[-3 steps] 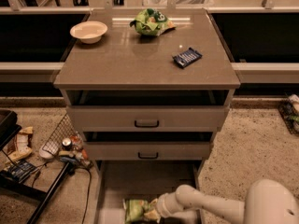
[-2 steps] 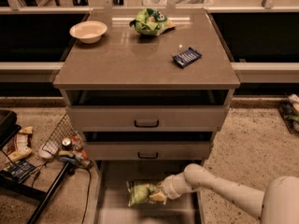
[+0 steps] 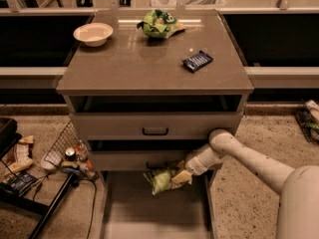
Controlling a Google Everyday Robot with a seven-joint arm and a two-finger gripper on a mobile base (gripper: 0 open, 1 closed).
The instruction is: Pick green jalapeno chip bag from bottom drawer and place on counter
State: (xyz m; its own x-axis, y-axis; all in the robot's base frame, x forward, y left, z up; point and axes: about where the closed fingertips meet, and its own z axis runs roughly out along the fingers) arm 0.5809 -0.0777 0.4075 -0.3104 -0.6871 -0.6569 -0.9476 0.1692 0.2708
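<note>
My gripper [image 3: 175,178] is shut on the green jalapeno chip bag [image 3: 160,180], a pale yellow-green crinkled bag, and holds it in the air above the open bottom drawer [image 3: 154,213], just in front of the middle drawer's front. My white arm [image 3: 239,156] reaches in from the lower right. The counter [image 3: 144,63] is the grey-brown top of the cabinet, well above the bag.
On the counter stand a white bowl [image 3: 93,33], a brighter green bunched-up bag [image 3: 158,24] and a dark blue snack bar [image 3: 197,60]. Two upper drawers with black handles [image 3: 155,131] are shut. A wire basket [image 3: 62,148] and clutter lie on the floor at left.
My gripper has lifted the chip bag from the bottom drawer's floor up to the level of the middle drawer's front, and the arm has risen with it.
</note>
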